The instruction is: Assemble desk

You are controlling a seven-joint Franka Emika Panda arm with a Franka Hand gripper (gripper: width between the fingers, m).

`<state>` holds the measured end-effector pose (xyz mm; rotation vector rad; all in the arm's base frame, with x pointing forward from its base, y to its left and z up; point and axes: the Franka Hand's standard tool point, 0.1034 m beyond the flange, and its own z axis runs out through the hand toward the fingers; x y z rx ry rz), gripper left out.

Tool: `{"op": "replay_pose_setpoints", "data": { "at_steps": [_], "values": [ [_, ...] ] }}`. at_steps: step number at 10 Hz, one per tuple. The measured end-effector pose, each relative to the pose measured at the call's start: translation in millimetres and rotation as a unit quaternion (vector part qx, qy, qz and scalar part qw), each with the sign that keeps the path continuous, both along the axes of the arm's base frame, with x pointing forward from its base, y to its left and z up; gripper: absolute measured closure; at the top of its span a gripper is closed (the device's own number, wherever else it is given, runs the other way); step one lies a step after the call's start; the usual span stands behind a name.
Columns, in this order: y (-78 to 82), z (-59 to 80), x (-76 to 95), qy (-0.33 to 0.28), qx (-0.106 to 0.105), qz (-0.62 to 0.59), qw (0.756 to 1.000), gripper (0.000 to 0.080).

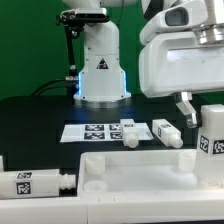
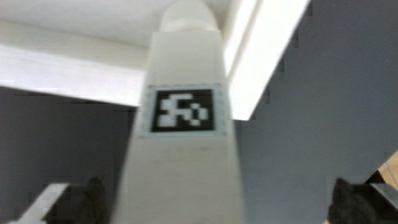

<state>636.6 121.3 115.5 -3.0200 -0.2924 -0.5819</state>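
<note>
Marker board [image 1: 85, 131] & a loose leg [image 1: 167, 130] lie beyond tabletop [image 1: 150, 172], not blocking me. Tagged leg [image 2: 187, 120] stands upright at tabletop's end, exterior view's right, long axis vertical. My gripper [image 2: 222, 200] is unclenched, fingers [image 2: 80, 202] clear on both sides.

Leg [image 1: 128, 131] behind tabletop [image 1: 130, 172], nr marker board [image 1: 85, 131]

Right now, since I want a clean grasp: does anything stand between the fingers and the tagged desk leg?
Nothing visible does. In the wrist view the leg stands bare between the spread fingers, a gap on each side.
</note>
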Motion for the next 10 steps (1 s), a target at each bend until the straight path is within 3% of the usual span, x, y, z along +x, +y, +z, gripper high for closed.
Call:
{"op": "replay_pose_setpoints", "data": {
  "at_steps": [2, 6, 7, 8, 9, 10],
  "values": [
    [6.7, -0.2, 0.5, 0.091, 0.0, -0.014, 0.996, 0.0152],
    [-16.3, 1.5, -3.7, 0.241, -0.015, -0.004, 0.97, 0.0151],
    [-15.1, 1.7, 2.8, 0.232, -0.013, -0.011, 0.973, 0.0151],
    [-15.4, 1.2, 1.9, 0.233, -0.013, -0.011, 0.972, 0.0274],
    [-15.2, 0.9, 1.8, 0.234, -0.011, -0.025, 0.972, 0.0274],
    [-14.6, 0.6, 1.6, 0.237, -0.004, -0.072, 0.969, 0.0457]
  ]
}}
